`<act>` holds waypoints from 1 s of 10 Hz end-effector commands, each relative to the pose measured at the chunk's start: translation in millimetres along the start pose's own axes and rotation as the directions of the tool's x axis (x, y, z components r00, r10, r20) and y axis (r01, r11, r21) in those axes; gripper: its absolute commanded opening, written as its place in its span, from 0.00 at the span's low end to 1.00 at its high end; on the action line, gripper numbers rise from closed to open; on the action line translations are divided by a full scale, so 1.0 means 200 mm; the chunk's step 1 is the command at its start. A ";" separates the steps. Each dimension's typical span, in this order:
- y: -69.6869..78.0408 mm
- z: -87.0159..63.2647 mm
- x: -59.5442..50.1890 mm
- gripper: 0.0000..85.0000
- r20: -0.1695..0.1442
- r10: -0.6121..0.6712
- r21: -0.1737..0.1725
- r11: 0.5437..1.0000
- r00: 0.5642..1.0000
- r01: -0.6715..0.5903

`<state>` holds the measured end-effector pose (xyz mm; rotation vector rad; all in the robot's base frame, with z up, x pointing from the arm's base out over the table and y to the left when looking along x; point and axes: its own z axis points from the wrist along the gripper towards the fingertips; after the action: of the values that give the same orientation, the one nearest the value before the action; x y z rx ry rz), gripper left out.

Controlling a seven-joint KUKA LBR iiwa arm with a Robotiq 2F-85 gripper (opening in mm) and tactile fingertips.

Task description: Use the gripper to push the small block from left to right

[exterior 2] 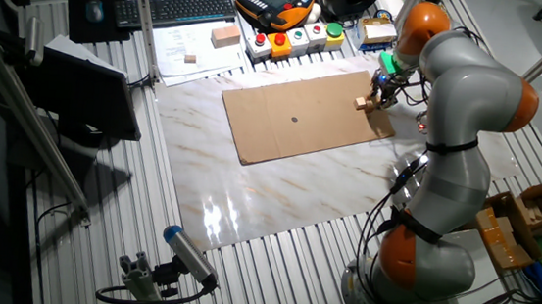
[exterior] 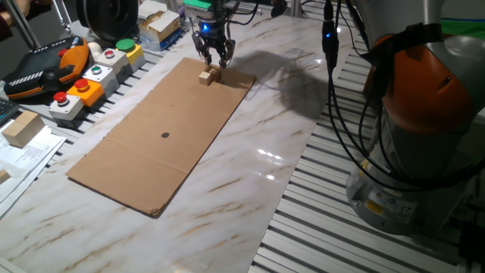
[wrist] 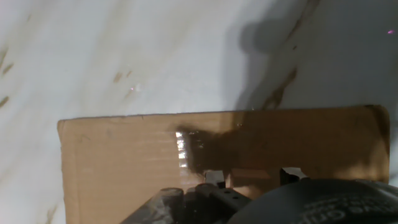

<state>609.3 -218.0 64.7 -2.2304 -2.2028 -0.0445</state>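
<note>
In one fixed view, far left: black-orange teach pendant (exterior: 47,64); beside it a row of button boxes (exterior: 95,80) with red, green and yellow caps; a larger wooden block (exterior: 21,127) on papers at the left edge; brown cardboard sheet (exterior: 163,133) lies flat on the marble table (exterior: 288,129), a dark dot (exterior: 165,136) near its middle; two small blocks sit side by side near the sheet's far corner, nothing else on the cardboard around them; gripper (exterior: 213,55) hangs right over the back block, fingers spread, tips just above or touching it, cannot tell which; blue light on the wrist; right side: black cables (exterior: 337,98) and the grey-orange arm base (exterior: 424,121); hand view shows only cardboard and marble, blocks not clear.
</note>
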 end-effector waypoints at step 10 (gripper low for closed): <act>-0.02 0.05 0.02 0.61 -0.009 0.030 0.000 1.000 1.000 -0.030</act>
<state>605.1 -214.5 53.8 -2.2583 -2.1626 -0.0547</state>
